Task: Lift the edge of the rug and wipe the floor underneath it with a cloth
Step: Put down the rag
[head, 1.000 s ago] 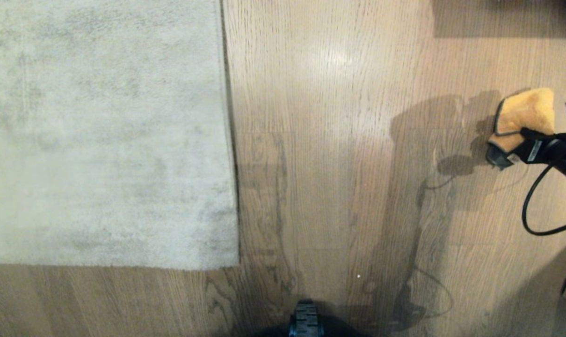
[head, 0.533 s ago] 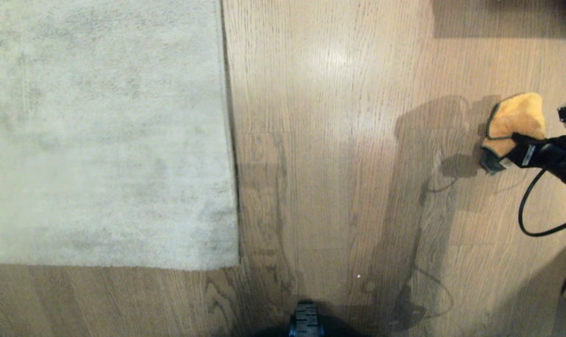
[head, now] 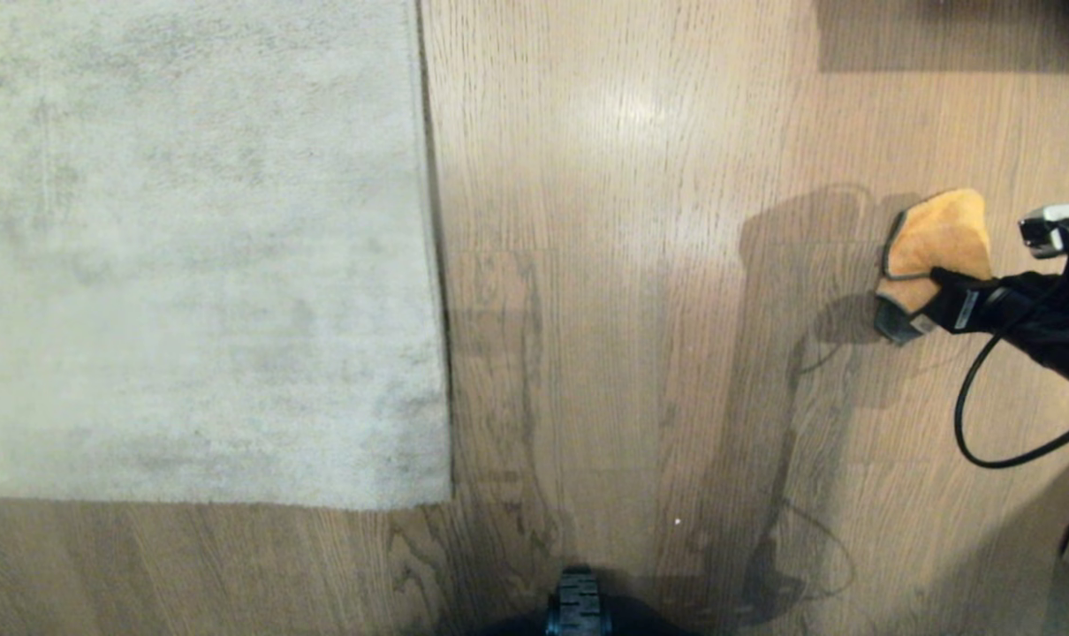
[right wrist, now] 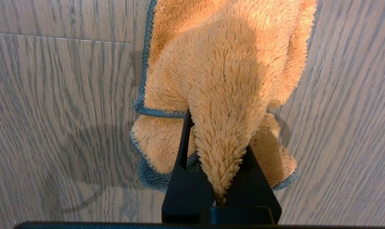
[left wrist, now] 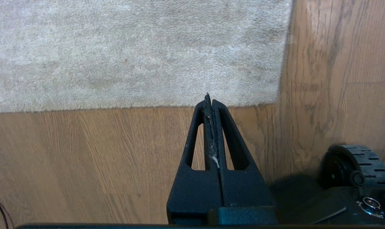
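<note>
Right gripper [head: 928, 300] is clamping the cloth [head: 936, 243] above bare floor [head: 640, 309], well apart from the rug edge [head: 437, 353] — bunched up, hanging from the jaws — while the closed, empty left gripper [left wrist: 210, 98] is hanging near its corner

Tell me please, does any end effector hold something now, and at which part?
The right end effector holds the orange cloth, pinching a bunched fold of it. The left end effector is shut and holds nothing.
</note>
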